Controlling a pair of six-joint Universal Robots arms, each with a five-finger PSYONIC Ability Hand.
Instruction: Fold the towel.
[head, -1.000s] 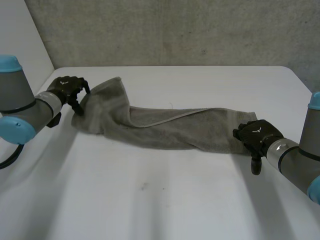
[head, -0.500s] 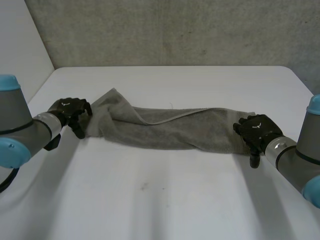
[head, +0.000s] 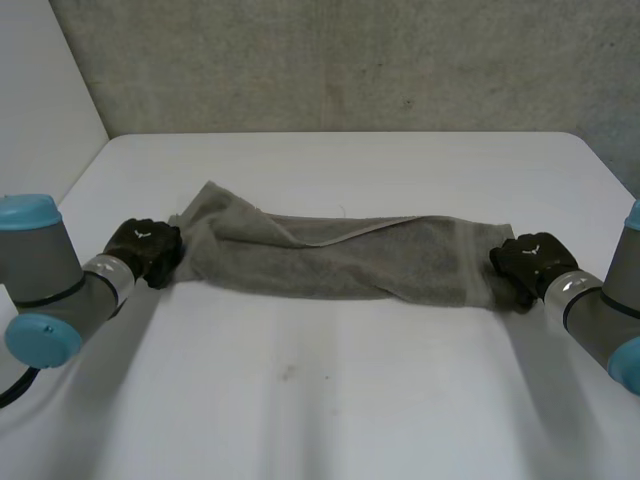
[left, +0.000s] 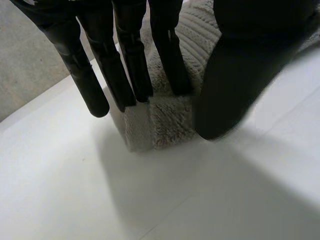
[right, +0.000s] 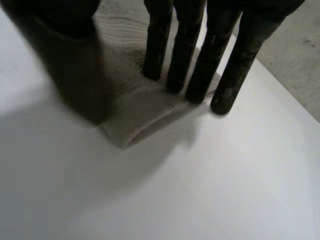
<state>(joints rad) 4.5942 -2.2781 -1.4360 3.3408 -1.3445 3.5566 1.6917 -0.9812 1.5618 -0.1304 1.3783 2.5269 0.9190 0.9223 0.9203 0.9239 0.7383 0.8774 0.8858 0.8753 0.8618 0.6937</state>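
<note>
A grey towel (head: 330, 255) lies stretched in a long, loosely folded band across the white table (head: 320, 400). My left hand (head: 145, 248) is low at the towel's left end. In the left wrist view its fingers (left: 127, 65) press on top of the towel corner (left: 160, 125) and the thumb (left: 235, 75) closes against it, pinching the cloth. My right hand (head: 530, 262) is at the towel's right end. In the right wrist view its fingers (right: 200, 60) and thumb (right: 75, 65) pinch the bunched right corner (right: 135, 115), which sticks out past the fingertips.
A grey wall (head: 350, 60) stands behind the table's far edge. The bare white tabletop extends in front of the towel towards me. Both arms reach in low from the two sides.
My left hand has come down and towards me with the towel's left end, my right hand has moved out to the right, and their fingers have closed on the corners. The towel's raised left end now lies flatter, but still folded and rumpled.
</note>
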